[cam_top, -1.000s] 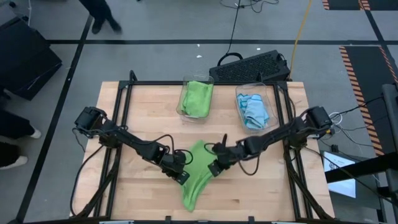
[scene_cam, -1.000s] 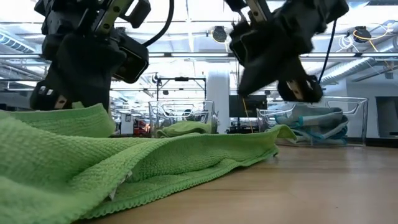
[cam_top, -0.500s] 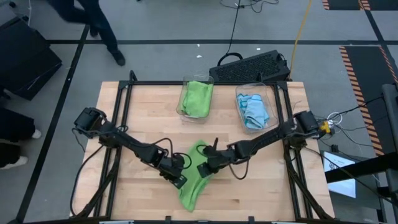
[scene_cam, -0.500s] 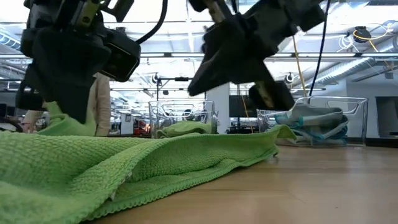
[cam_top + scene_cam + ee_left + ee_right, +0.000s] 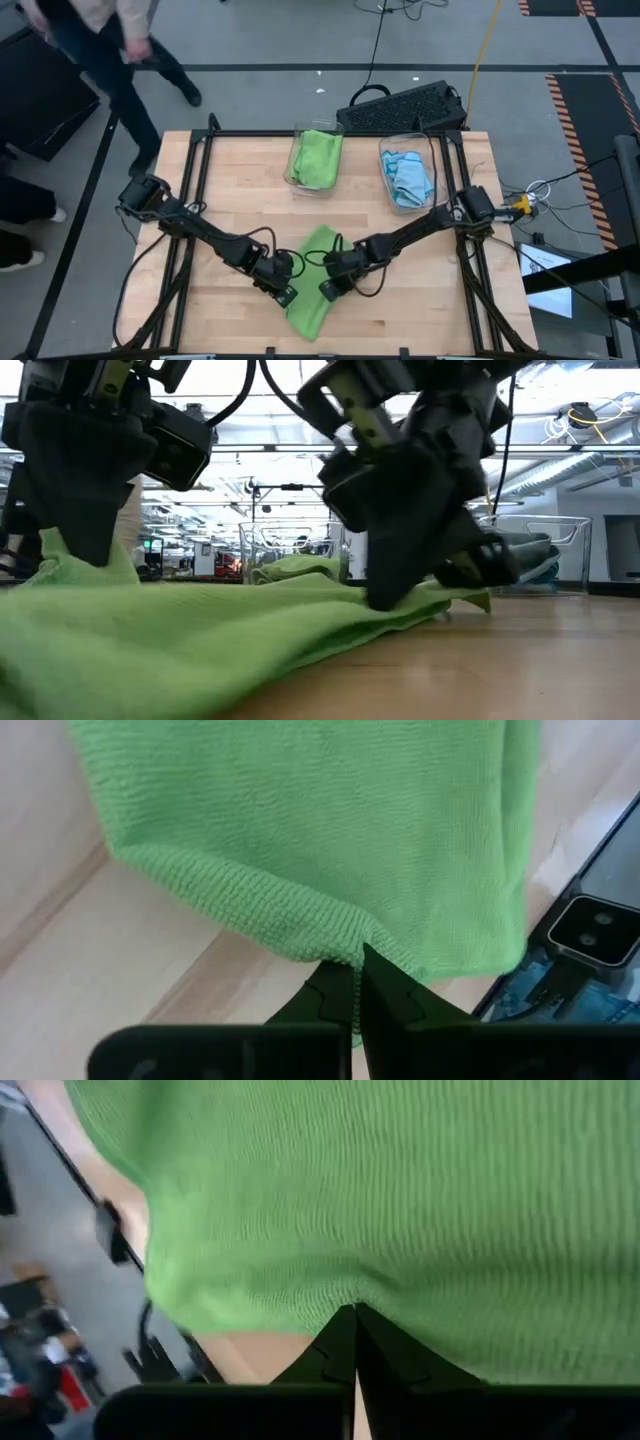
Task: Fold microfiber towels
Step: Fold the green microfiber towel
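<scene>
The lime green towel (image 5: 312, 290) lay on the wooden table (image 5: 420, 310), in front of the two clear bins, and served as the landmark for all else. Much of it was hidden: from above, the left tool (image 5: 283, 293) covered its left edge and the right tool (image 5: 330, 288) covered its right edge, so the exact outline of the cloth between them could not be made out. In the low view the dark bodies of both arms blocked the far part of the towel, and the near part was blurred. No brand, label or writing could be read anywhere.

Both tools were pinched tight on the towel's hem. In the left wrist view the dark fingers (image 5: 385, 990) met at a point with a puckered fold of cloth caught there; in the right wrist view the fingers (image 5: 345, 1342) likewise met on the edge.

The towel was a soft, ribbed, looped weave with a thicker rolled hem, draped in loose folds and narrowing to a rumpled tail toward the table's front edge. Behind it, one bin (image 5: 292, 170) held another green towel (image 5: 318, 155) and the other bin (image 5: 436, 165), to the right, held crumpled light blue towels (image 5: 408, 178). Well behind and left of the towel, a person (image 5: 95, 30) stood on the floor, cut off by the picture's edge.
</scene>
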